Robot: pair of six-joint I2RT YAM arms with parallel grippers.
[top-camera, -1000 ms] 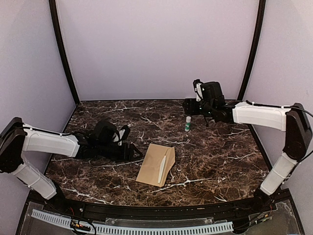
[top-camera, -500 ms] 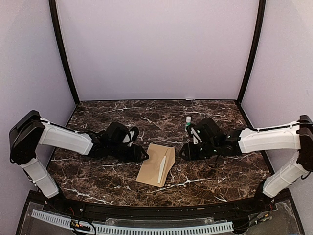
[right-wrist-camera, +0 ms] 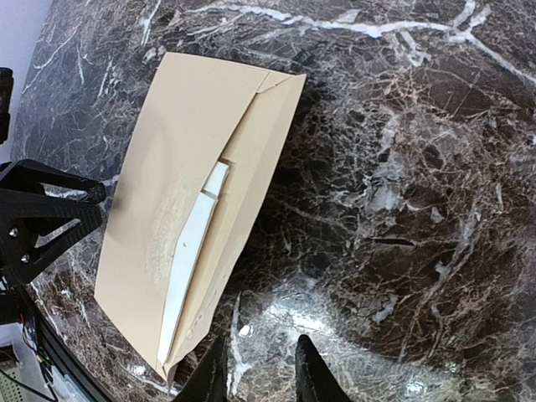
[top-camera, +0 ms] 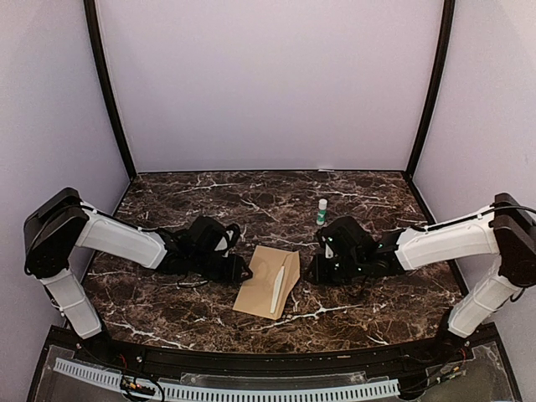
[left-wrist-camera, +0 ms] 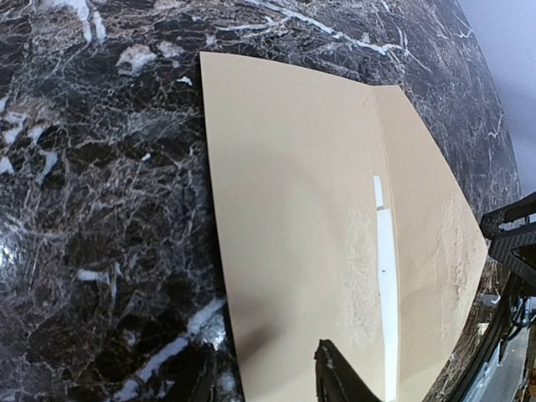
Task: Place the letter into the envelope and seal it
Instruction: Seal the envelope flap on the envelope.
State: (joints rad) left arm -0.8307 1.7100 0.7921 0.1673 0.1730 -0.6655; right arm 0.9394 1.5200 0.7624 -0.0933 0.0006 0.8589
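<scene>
Envelope (top-camera: 266, 280) of plain brown paper lies flat near the middle of the dark marbled surface (top-camera: 377, 293), flanked by both arms held low. Its flap is still open, not folded across the body. A narrow pale strip, apparently an edge of the letter (right-wrist-camera: 188, 251), shows at the open mouth, between the body's edge and the flap. The rest of the sheet is hidden, so it appears to be inside. The left arm's fingers (left-wrist-camera: 335, 377) stand partly spread at the envelope's near edge, one over the paper and one over bare marble, pinching nothing. The right arm's fingers (right-wrist-camera: 308, 368) sit just beside the flap side with a narrower gap between them, empty, with only marble beneath. A small green-and-white tube (top-camera: 322, 211), possibly glue, stands upright behind the right arm, apart from the envelope. Insertion looks all but done. What seems left is tucking the strip fully in and sealing the flap down.
</scene>
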